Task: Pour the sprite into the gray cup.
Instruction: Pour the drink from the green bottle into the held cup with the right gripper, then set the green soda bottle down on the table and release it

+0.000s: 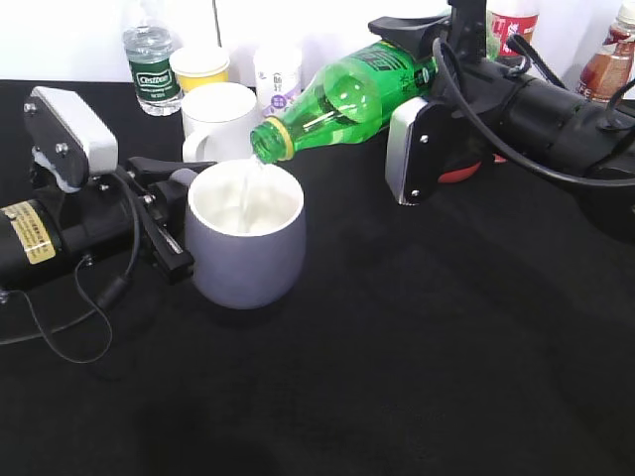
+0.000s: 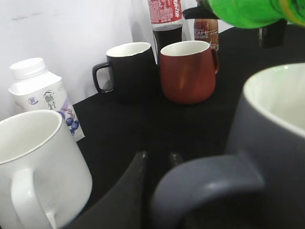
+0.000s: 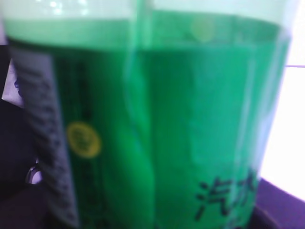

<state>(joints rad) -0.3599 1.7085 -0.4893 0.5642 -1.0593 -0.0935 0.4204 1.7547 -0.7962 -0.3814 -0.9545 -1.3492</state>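
The sprite [image 1: 347,94], a bright-green bottle with a yellow neck, lies tilted with its mouth down-left over the gray cup [image 1: 243,263]. A thin clear stream runs from its mouth into the cup's white inside. My right gripper [image 1: 437,59] is shut on the bottle's lower body. The green label fills the right wrist view [image 3: 190,119] and hides the fingers. My left gripper [image 1: 184,213] is shut on the cup's loop handle, and the cup is held above the black table. In the left wrist view the fingertips [image 2: 158,160] straddle the handle of the cup [image 2: 267,143], with the sprite [image 2: 248,12] above.
A white mug [image 1: 223,119] stands just behind the gray cup, beside a white carton [image 1: 278,74], a yellow-lidded tub [image 1: 198,67] and a water bottle [image 1: 154,64]. The left wrist view shows a black mug [image 2: 126,69], a red mug [image 2: 188,71] and a cola bottle [image 2: 164,19].
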